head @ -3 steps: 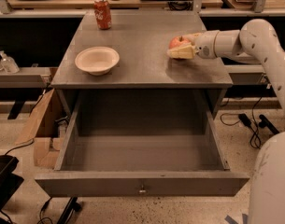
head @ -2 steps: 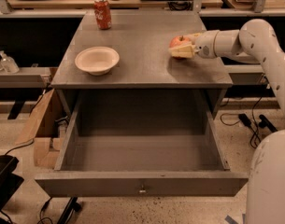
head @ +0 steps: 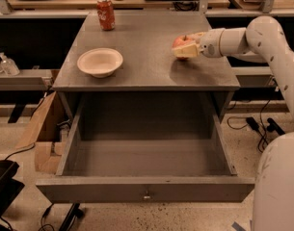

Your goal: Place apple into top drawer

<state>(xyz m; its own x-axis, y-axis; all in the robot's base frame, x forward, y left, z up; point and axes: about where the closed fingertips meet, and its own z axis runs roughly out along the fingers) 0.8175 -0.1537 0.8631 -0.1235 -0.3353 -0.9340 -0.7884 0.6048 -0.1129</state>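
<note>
The apple, red with yellowish patches, is held between the pale fingers of my gripper, just above the right side of the grey table top. The white arm comes in from the right. The top drawer is pulled wide open below the table; its inside holds nothing, and its flat front panel with a small metal knob faces the camera.
A white bowl sits on the left of the table top. A red soda can stands at the back left corner. Cardboard leans at the left of the drawer. Cables lie on the floor at right.
The gripper with the apple has shifted slightly toward the left and upward. Nothing else has moved.
</note>
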